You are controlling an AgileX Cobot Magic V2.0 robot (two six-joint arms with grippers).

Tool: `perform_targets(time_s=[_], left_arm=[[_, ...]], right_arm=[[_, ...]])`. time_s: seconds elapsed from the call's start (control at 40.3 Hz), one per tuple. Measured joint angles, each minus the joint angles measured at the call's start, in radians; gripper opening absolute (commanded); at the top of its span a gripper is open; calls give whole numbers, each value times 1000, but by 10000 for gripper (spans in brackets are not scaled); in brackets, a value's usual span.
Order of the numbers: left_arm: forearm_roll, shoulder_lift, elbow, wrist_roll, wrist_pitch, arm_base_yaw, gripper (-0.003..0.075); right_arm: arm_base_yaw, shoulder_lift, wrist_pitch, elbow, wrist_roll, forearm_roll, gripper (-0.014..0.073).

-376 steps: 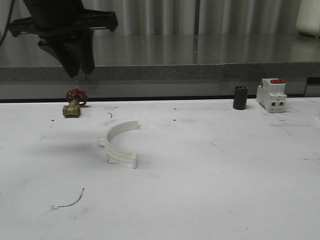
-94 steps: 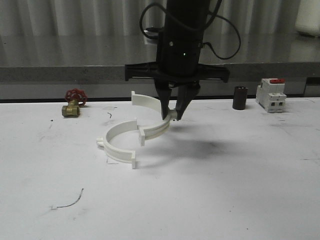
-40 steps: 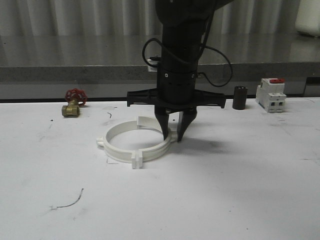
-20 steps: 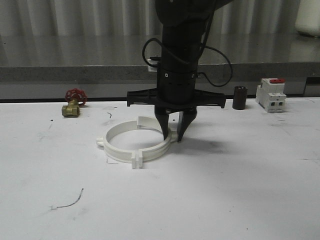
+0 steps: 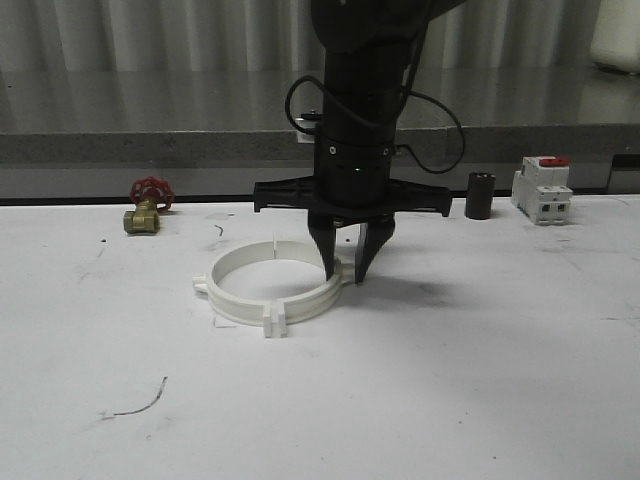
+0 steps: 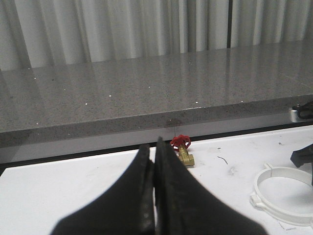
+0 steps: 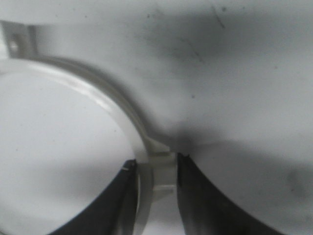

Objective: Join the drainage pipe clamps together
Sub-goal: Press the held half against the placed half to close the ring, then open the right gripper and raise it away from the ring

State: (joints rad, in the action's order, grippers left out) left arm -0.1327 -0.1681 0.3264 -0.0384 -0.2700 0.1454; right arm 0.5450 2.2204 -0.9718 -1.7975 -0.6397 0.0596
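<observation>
Straddling the clamps at their three o'clock tab, the right gripper stood slightly parted, fingers either side; the left gripper was fully closed, empty.

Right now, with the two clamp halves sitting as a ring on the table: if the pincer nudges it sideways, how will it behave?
The clamp ring looks like thin plastic, so probably light and quick to slide on the smooth white table. It lies flat, so tipping or rolling seems unlikely. The right pincer straddles one wall; a push may well part the halves, since nothing visibly locks the flanges.
</observation>
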Motion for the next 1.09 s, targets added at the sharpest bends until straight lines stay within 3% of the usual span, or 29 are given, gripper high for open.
perform_targets(time_s=[0.421,0.694,1.091], left_arm=[[0,0,0,0,0,0,-20],[0,0,0,0,0,0,-20],[0,0,0,0,0,0,-20]], right_arm=[[0,0,0,0,-43,0,372],[0,-19,-43,0,-49,2,365],[0,-190,-134,5,34,5,103]])
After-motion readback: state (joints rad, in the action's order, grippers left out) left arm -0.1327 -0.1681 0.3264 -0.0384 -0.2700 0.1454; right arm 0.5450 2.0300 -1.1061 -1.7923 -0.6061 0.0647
